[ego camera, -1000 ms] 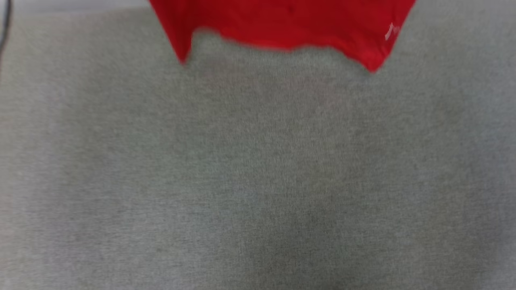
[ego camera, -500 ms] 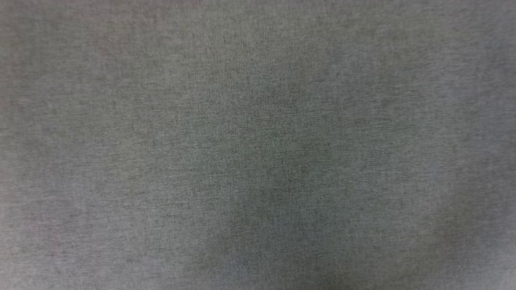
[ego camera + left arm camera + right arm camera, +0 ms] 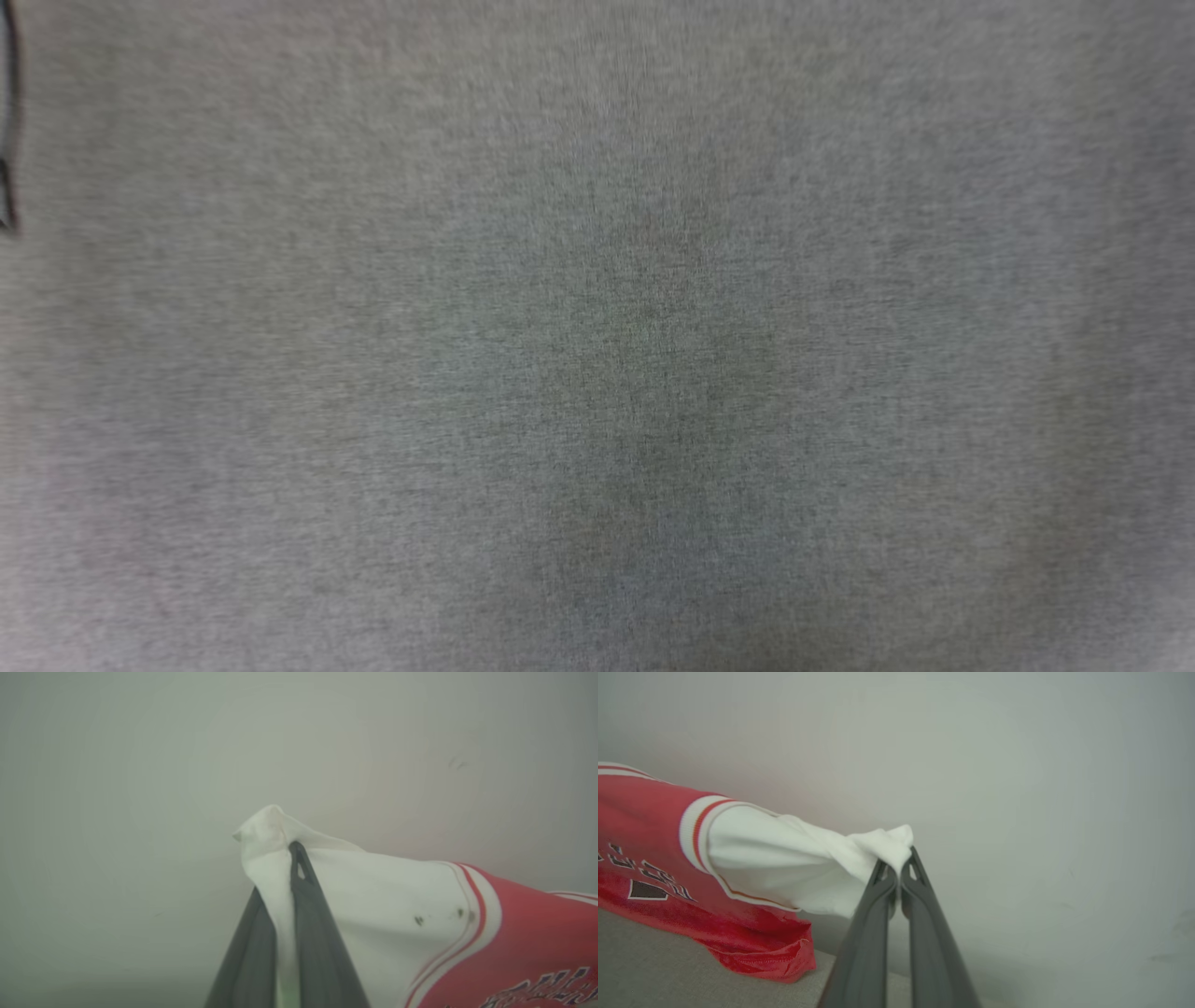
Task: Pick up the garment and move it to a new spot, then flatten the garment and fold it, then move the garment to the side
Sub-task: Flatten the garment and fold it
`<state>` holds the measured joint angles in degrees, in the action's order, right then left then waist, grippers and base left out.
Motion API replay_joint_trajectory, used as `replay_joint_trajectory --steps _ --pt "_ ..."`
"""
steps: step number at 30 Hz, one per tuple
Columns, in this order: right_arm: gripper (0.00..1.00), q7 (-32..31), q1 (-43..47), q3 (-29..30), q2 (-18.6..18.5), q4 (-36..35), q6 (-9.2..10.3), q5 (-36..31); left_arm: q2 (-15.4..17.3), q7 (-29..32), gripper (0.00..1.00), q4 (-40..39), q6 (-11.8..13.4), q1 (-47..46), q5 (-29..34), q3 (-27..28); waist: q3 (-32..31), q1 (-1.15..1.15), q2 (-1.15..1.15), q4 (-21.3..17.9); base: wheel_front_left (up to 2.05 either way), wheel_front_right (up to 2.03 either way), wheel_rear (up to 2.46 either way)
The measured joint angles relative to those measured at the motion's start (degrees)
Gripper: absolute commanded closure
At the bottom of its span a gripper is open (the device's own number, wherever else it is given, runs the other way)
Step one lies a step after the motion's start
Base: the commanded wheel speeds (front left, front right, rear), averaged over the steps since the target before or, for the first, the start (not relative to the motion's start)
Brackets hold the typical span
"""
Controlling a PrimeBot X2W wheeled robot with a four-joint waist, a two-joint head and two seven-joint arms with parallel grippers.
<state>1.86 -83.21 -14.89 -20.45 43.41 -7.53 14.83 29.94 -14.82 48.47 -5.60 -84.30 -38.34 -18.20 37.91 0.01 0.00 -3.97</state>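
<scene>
Left wrist view first: the garment [image 3: 420, 924] is up in the air, red body with black lettering off to one side and a white sleeve [image 3: 355, 891] pulled out towards the camera; the left claw [image 3: 292, 858] is clenched right on the bunched end of that sleeve, fabric squeezed between the two dark fingers; right wrist view is the mirror of it, the right claw [image 3: 899, 863] pinched tight on the tip of the other sleeve, so the shirt hangs stretched between the two arms like washing on a line; its red hem [image 3: 766, 961] sags lowest and looks to be resting on the grey worktop [image 3: 654, 970], though i can't tell if it's really touching or just above; behind it all is a plain pale wall [image 3: 140, 765]; head view looks down at blurry grey worktop cloth, with a thin dark cord-ish thing [image 3: 7, 140] at the left edge, too blurred to name.

So where are we, imo: pick-up is done, both sleeves are gripped and most of the shirt is off the surface; the move to a new spot looks in progress rather than finished, since nothing is laid down; flattening isn't begun, though holding it by both sleeves is a decent setup for laying it out wide; the fold and the final shift to the side are all left; early days, basically.
</scene>
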Motion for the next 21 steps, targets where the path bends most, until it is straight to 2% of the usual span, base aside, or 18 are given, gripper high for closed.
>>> replay_joint_trajectory --steps 4,8,13,16,21 --pt "1.0 0.93 9.89 -1.38 -1.59 -1.82 0.0 2.99 0.08 -0.09 1.0 -5.25 -0.45 11.06 0.26 4.01 -3.73 0.0 0.0 0.32 0.0 0.0 0.0" --pt "1.0 0.4 21.71 -1.47 -3.98 -5.68 -0.01 4.92 -2.5 -0.16 1.0 -12.52 0.68 26.31 1.18 9.24 -8.51 0.0 0.0 0.97 0.0 0.0 0.0" --pt "1.0 -3.42 37.62 0.85 -4.63 -12.82 -0.02 7.39 -5.45 -0.16 1.0 -21.3 2.36 45.55 3.33 14.71 -15.38 -0.01 0.0 1.51 0.0 0.0 0.0" --pt "1.0 -6.58 47.13 3.28 -4.39 -17.81 -0.02 7.69 -6.95 -0.16 1.0 -25.46 3.22 56.78 4.37 15.44 -19.45 -0.01 0.0 1.57 0.0 0.0 0.0" --pt "1.0 -12.7 62.4 8.28 -2.12 -26.25 -0.01 7.39 -8.18 1.6 1.0 -32.18 6.41 72.77 4.76 14.46 -25.62 -0.03 0.0 1.29 0.0 0.0 0.0"
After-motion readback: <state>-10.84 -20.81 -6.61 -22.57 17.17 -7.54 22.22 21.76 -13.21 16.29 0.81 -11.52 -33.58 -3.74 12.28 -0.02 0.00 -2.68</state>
